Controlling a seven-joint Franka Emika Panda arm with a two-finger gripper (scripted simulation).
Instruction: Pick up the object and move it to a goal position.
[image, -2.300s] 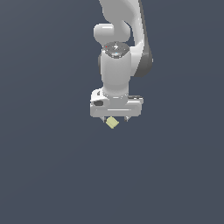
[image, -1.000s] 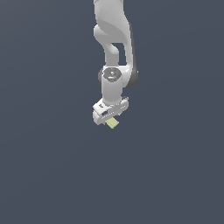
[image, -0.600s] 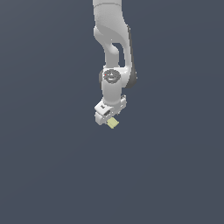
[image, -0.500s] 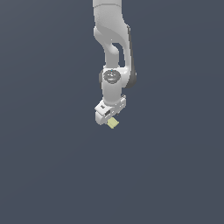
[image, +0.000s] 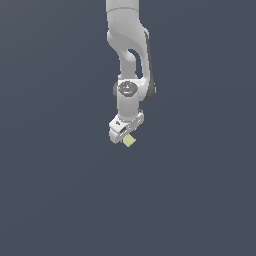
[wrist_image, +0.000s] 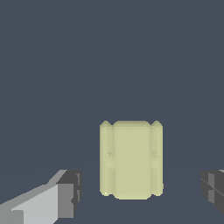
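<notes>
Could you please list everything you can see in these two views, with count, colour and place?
block: one, pale yellow-green, lying on the floor between the two fingers with a gap on each side; in the exterior view it shows just below the gripper.
floor: one, plain dark grey-blue, filling the background of both views.
arm: one, white with a dark strip along one side, coming down from the top of the exterior view.
gripper: one, white, at the arm's lower end, right above the block, open.
fingers: two, with dark grey pads, one on each side of the block, neither touching it in the wrist view.
</notes>
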